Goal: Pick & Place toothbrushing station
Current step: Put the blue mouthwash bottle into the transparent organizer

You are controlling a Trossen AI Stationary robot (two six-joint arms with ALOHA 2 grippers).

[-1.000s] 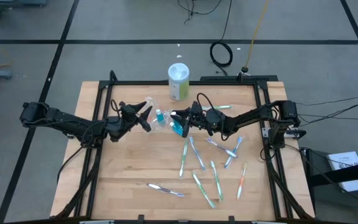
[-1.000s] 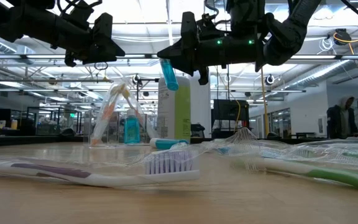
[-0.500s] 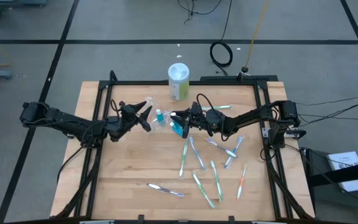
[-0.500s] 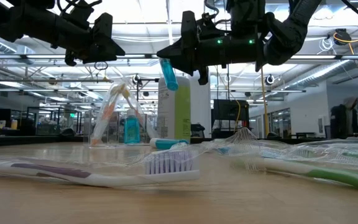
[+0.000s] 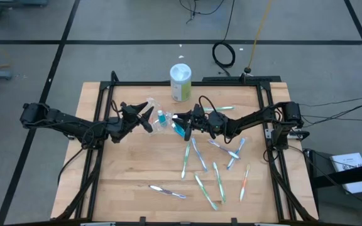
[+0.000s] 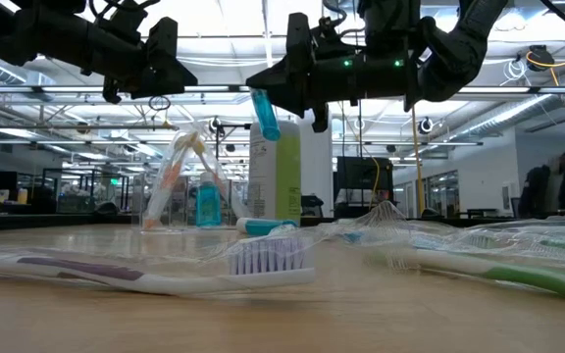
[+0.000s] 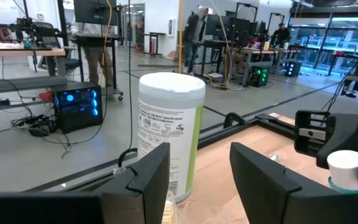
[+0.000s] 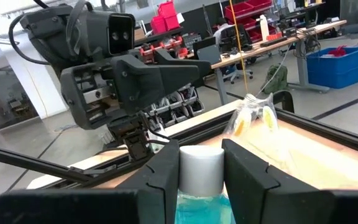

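Observation:
My right gripper (image 5: pixel 181 122) is shut on a small blue tube (image 6: pixel 265 116) with a white cap, held above the table just right of the clear crinkly container (image 5: pixel 158 115). The container (image 6: pixel 179 182) stands on its base with another blue tube (image 6: pixel 207 206) and an orange toothbrush inside. A third tube (image 6: pixel 263 226) lies on the table. My left gripper (image 5: pixel 146 117) is open and empty, above and left of the container. Several pale toothbrushes (image 5: pixel 200 160) lie flat on the table's right half, and one (image 6: pixel 253 260) lies close in the low view. My right gripper pinches the tube at its white-capped upper end (image 8: pixel 201 169) between its two fingers, one on each side. The fingers come about level from the table's right. The tube's blue body (image 6: pixel 268 123) hangs tilted below the fingers, clear of the table.
A white and green wipes canister (image 5: pixel 180 81) stands at the far edge behind the container; it also shows in the left wrist view (image 7: pixel 169 140). A black frame (image 5: pixel 187 83) borders the table. Bare wood lies on the near left (image 5: pixel 118 176).

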